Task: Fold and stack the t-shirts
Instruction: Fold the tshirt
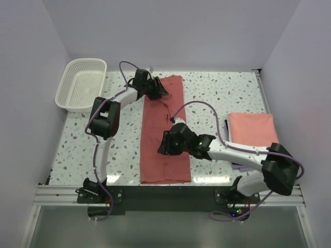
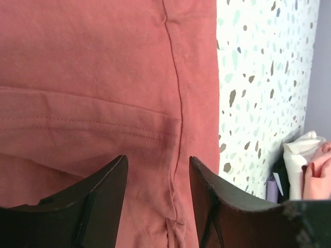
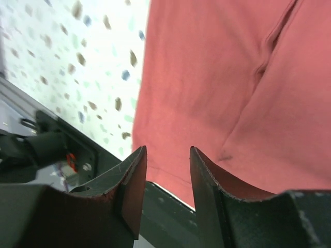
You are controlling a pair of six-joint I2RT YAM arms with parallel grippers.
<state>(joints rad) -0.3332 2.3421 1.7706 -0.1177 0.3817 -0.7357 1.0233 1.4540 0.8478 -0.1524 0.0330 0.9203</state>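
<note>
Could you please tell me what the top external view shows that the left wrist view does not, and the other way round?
Only the top external view shows the white basket, the folded salmon shirt at the right and the right gripper over the dusty red shirt. Only the left wrist view shows the hem stitching and seam up close, with the left gripper open above them. Both show the dusty red shirt on the speckled table.
</note>
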